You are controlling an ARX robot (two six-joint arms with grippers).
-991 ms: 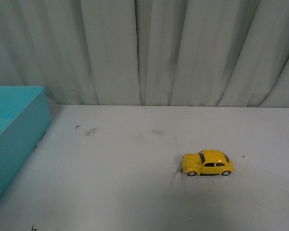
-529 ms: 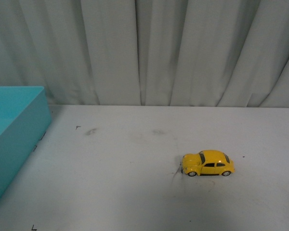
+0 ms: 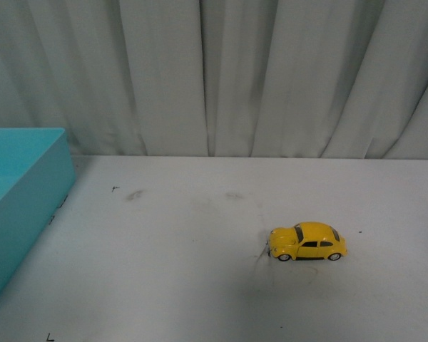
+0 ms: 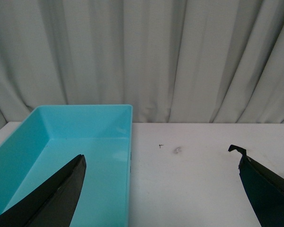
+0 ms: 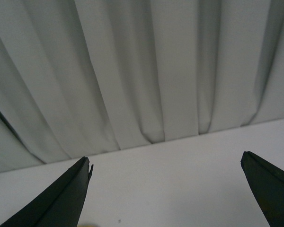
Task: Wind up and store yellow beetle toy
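Front view: beetle [image 3: 308, 241] on tabletop [image 3: 164, 285], right of centre, on all four wheels, side-on, nose toward box [image 3: 25, 178]. Well apart from box at far left edge. Neither tool visible here. Looks small, rigid, probably light. Glossy rounded shell, so likely slippery; roof grip judged poor. Better to pinch across the flatter door sides, low on body, clear of wheels. Presumably rolls freely: risk of scooting off at any sideways nudge. Winding likely means pressing down and dragging backward along tabletop. Matte white surface, faintly scuffed, decent traction expected. Silver hubs, dark windows, thin bit poking out at nose, too small to identify. Pleated grey-white curtain [image 3: 214, 71] behind.

Left wrist view: left tool [image 4: 157, 153] spread wide, holding nothing, dark tapered fingers [image 4: 52, 198] at both sides of frame. Box in view: turquoise, smooth, hard plastic by the look, rectangular, open top, nothing seen inside. Plenty of room for a drop-in; no tight alignment needed. Yellow sliver at frame edge beside one finger, probably beetle.

Right wrist view: right tool [image 5: 166, 160] also spread wide, empty, aimed at curtain and far tabletop edge. Beetle not clearly in frame; pale blur at frame edge, cannot tell.
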